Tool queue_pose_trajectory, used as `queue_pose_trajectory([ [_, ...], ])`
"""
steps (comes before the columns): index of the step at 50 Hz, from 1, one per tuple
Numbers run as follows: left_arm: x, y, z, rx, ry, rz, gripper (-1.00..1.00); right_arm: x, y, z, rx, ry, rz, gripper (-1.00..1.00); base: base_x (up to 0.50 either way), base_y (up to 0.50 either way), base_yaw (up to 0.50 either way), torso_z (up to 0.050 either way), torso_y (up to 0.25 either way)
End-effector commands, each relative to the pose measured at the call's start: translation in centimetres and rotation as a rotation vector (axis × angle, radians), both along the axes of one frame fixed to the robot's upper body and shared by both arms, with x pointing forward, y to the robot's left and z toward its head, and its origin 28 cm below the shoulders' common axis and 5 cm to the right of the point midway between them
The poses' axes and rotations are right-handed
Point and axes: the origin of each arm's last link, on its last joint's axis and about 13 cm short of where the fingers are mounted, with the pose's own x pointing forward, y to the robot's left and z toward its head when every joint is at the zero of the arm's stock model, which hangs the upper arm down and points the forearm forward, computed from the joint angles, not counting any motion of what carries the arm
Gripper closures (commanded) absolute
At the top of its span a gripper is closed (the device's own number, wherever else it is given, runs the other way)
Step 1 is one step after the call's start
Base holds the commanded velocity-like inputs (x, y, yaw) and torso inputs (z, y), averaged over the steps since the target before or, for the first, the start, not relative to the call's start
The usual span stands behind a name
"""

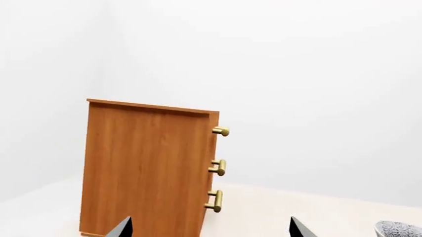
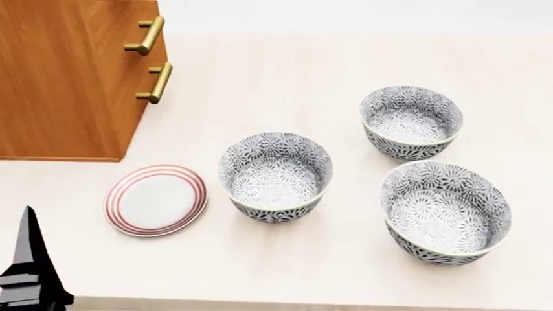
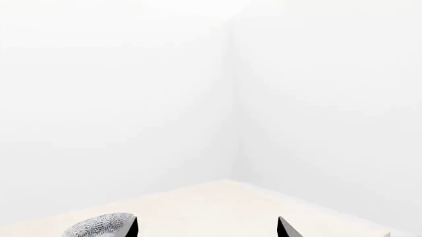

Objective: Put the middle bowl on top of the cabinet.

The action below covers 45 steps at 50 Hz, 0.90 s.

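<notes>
Three floral grey-and-white bowls stand on the table in the head view. Counting left to right, the middle bowl is the farthest one, with one bowl to its left and another nearer on the right. The orange-brown cabinet stands at the far left, its top out of the head view. In the left wrist view the cabinet faces my left gripper, which is open and empty. My right gripper is also open and empty, with a bowl's rim beside one fingertip.
A flat white plate with red rings lies between the cabinet and the left bowl. Brass handles stick out of the cabinet front toward the bowls. One dark left finger rises at the table's near left edge.
</notes>
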Motion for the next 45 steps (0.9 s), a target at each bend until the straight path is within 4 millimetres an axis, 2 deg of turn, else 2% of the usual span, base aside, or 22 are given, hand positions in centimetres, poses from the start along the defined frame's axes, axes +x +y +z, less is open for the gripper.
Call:
queue_pose_trajectory([
  [1,0.08,0.13,0.15,-0.008,-0.002,0.002,-1.00,0.02,0.03,0.07,-0.005,0.001,-0.002,-1.00,0.00,0.50,0.00,0.000,0.000],
  [19,0.03,0.13,0.21,-0.014,0.001,0.005,-1.00,-0.02,-0.07,0.11,-0.017,0.031,-0.026,-1.00,0.00,0.05,0.00,0.000,0.000],
  [34,-0.04,0.01,0.19,-0.011,0.004,-0.002,-1.00,-0.18,-0.32,0.05,-0.019,0.036,-0.053,-1.00,0.49,0.16,0.00,0.000,0.000],
  [45,0.02,-0.05,0.09,-0.006,0.009,-0.007,-1.00,-0.44,-0.32,0.27,-0.004,0.021,-0.057,-1.00,0.00,0.00,0.00,0.000,0.000],
])
